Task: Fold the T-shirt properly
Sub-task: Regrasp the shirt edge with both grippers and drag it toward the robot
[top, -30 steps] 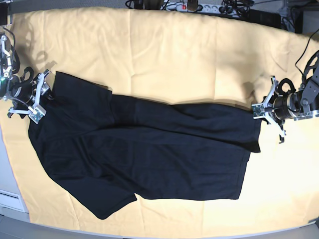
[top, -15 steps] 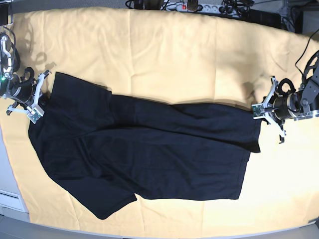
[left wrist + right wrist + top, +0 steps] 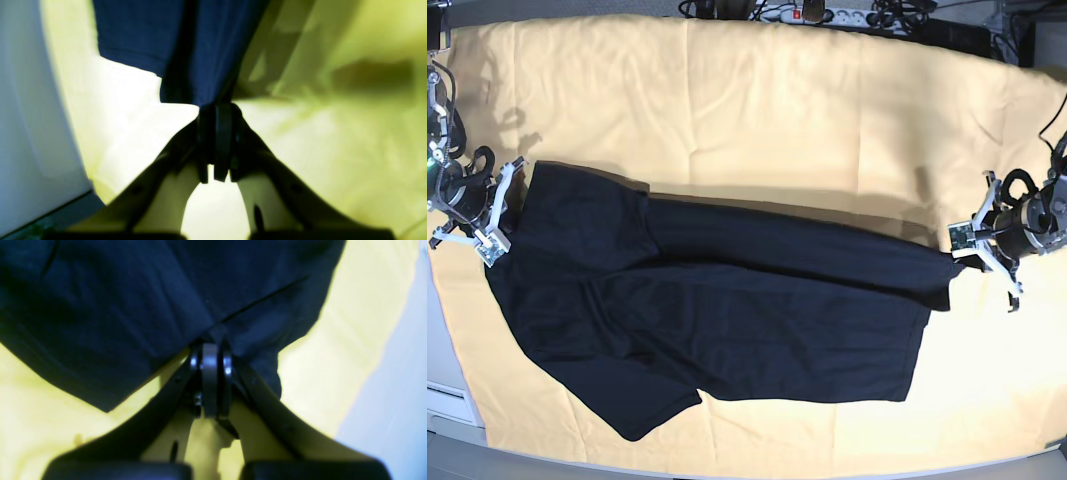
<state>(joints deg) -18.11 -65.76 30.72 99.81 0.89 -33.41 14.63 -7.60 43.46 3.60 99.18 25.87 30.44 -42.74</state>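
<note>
- The T-shirt point(image 3: 717, 320) is lying lengthwise across the yellow cloth point(image 3: 757, 110), half folded.
- I'm clamping the right gripper point(image 3: 495, 208) on 1 end and the left gripper point(image 3: 965, 240) on the opposite corner, probably to stretch out wrinkles before folding.

Pale yellow cloth point(image 3: 757, 110) lay spread over whole tabletop, creased, with fold lines crossing its 12 o'clock half. White power strip point(image 3: 812, 14) and tangle of dark cables point(image 3: 897, 16) sat beyond cloth's 12 o'clock edge. Dark box-like item point(image 3: 962, 36) stood toward 1 o'clock, partly cut off. Grey-white surface point(image 3: 442, 350) showed past cloth's 9 o'clock edge.
</note>
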